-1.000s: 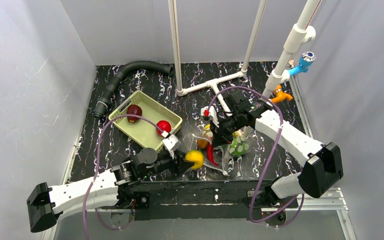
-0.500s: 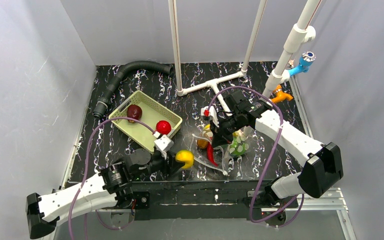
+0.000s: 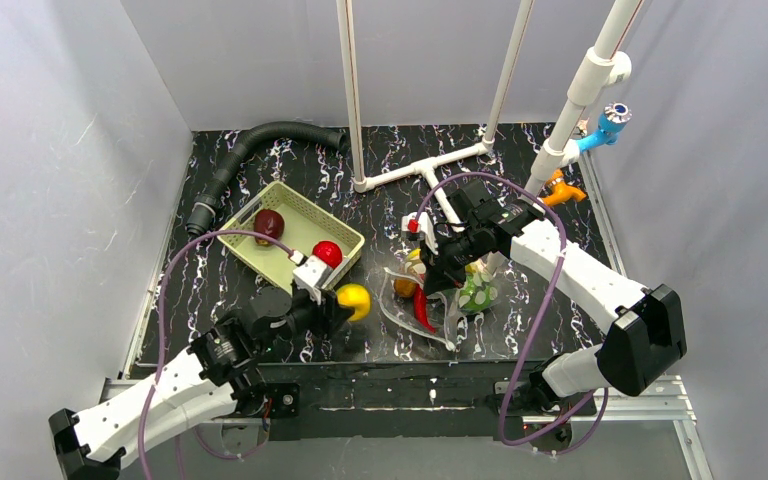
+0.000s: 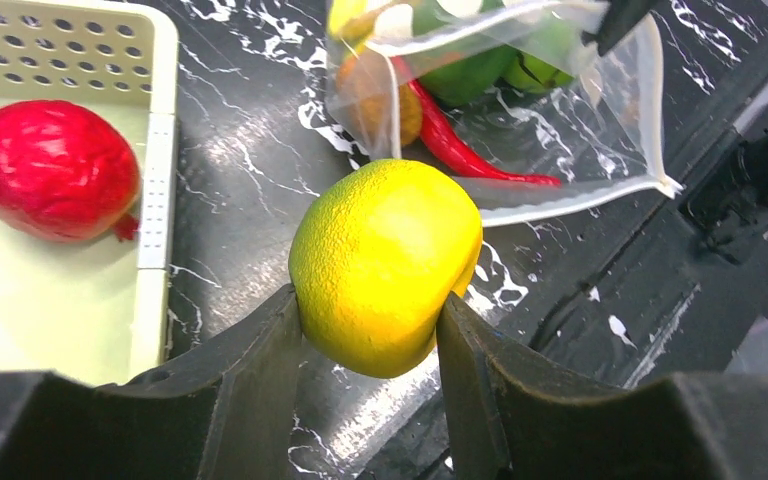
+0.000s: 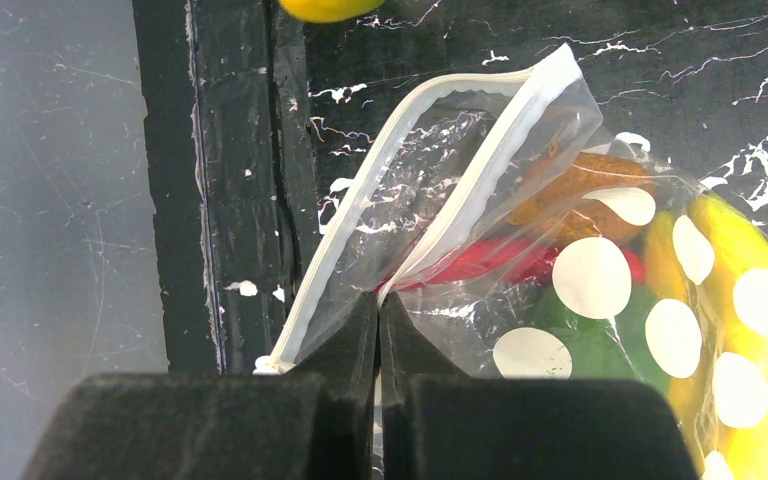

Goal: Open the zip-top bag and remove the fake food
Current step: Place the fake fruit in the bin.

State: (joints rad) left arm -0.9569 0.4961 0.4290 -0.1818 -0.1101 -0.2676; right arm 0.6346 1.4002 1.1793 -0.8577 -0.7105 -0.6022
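L arm (image 3: pixel 165 392) – runs from the near-left base diagonally fwd and to the right, kept low, wrist approx. level. L gripper (image 4: pixel 368 318) – jaws part-way apart, one finger pressed on each side of the yellow fruit (image 4: pixel 385 255). R arm (image 3: pixel 585 268) – elbow at near right, forearm reaching fwd-left, wrist pitched down. R gripper (image 5: pixel 379 300) – fingers (image 5: pixel 345 345) fully together, pinching a fold of the zip-top bag (image 5: pixel 440 190) just below its zip edge.
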